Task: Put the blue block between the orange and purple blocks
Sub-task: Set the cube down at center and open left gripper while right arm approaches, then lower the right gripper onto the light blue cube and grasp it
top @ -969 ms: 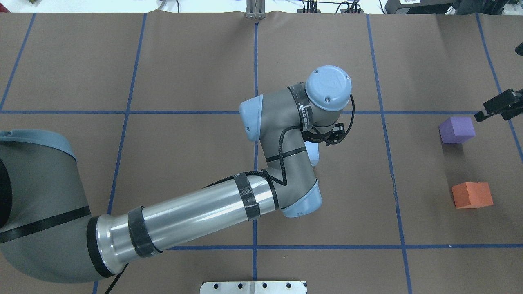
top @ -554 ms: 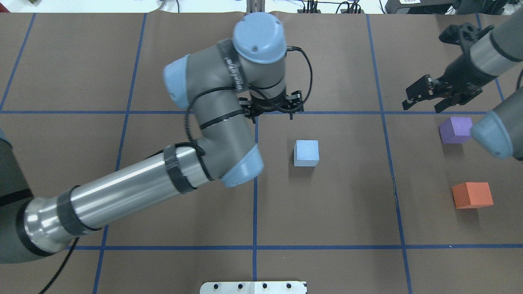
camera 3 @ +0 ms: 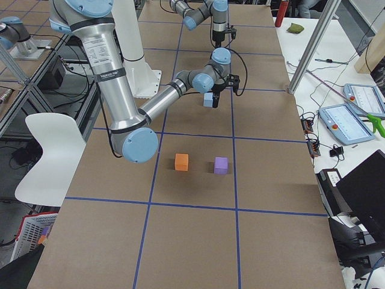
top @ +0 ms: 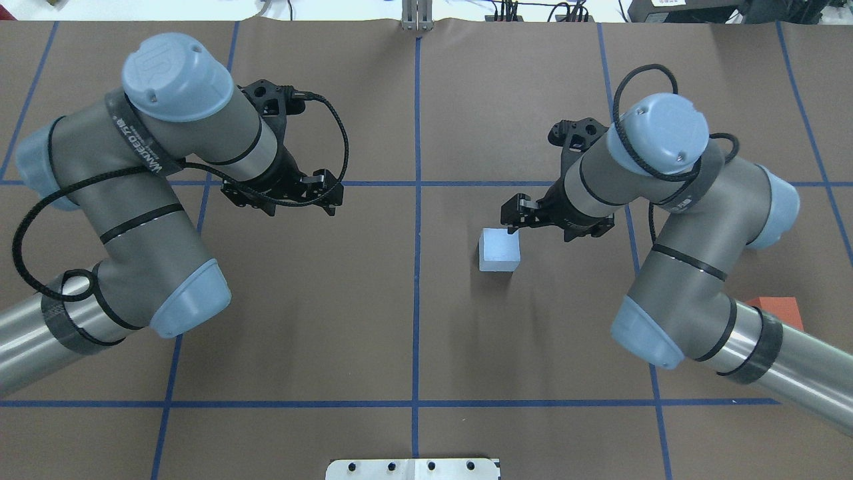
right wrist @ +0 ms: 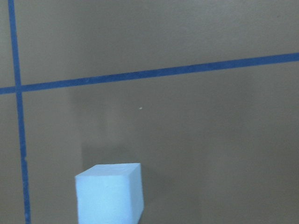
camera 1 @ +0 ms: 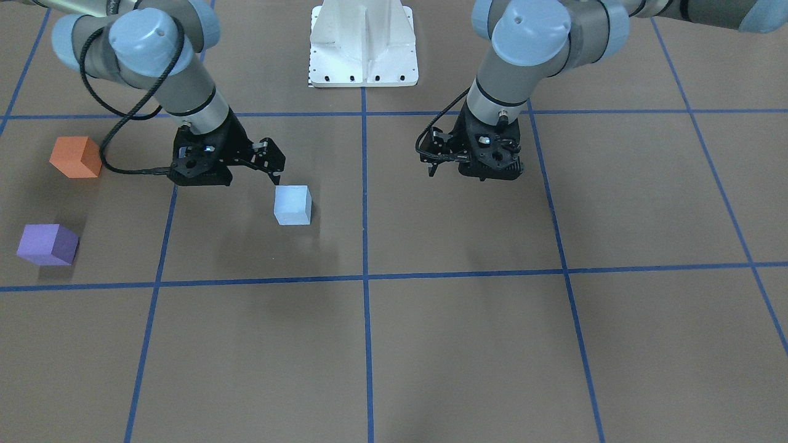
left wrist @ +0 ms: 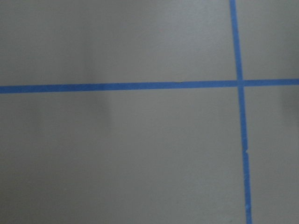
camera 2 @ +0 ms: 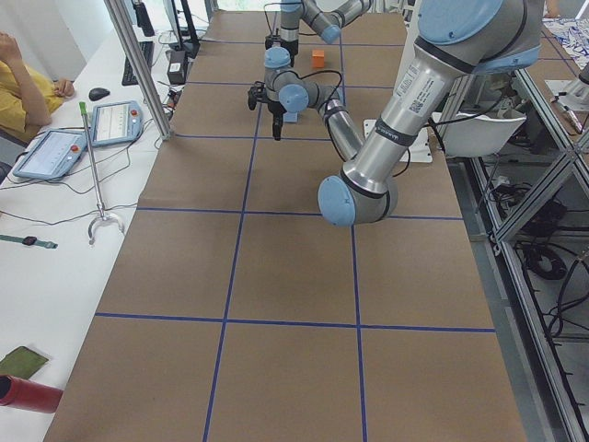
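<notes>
Blue block (top: 499, 250) near table (top: 333, 320) centre, ungrasped, well apart from orange block (camera 1: 75, 157) and purple block (camera 1: 47, 244) at right end. Approaching: right gripper (camera 1: 271, 163) just beside it, fingers apart; left gripper (camera 1: 473, 171) aside, apart too. Next, probably: centre over, descend, clamp.

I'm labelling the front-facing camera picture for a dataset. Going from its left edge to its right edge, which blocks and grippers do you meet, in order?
Purple foam cube → orange foam cube → right gripper → light blue foam cube → left gripper.
</notes>
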Motion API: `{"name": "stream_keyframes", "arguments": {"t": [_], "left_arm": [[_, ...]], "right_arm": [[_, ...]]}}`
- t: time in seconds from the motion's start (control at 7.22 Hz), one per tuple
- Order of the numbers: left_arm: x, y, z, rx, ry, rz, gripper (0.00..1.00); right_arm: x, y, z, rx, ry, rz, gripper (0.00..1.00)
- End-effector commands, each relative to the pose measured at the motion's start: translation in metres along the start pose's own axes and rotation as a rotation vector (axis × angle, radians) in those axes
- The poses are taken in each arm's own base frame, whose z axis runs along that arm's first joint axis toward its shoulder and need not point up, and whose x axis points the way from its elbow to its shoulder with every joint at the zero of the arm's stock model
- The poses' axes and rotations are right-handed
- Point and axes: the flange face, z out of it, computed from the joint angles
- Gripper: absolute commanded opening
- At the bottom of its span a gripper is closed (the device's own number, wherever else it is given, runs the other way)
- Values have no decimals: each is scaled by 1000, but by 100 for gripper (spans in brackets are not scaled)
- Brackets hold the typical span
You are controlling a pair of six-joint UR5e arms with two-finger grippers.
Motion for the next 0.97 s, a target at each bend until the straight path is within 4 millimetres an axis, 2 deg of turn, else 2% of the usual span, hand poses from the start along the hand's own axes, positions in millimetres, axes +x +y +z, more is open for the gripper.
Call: {"name": "stream_keyframes", "arguments": {"t": [0.0,0.14,0.28,0.42,0.69,0.83], "left_arm": [[-8,4,0,-2,-4,-10,100],[-8,4,1,-3,-4,-13,100],[-8,4,1,-2,-5,-13,100],[-8,5,1,-2,-5,-12,100],[-7,6,3,-3,-7,-12,100],[-7,6,3,-2,-8,-12,100]], "right_arm": [[-20,6,31,24,40,-9,100],[-34,8,46,37,58,-22,100],[-37,8,56,47,75,-29,100],[-36,6,61,49,80,-30,99],[-29,-1,93,59,35,-39,99],[-29,0,94,59,32,-41,99]]}}
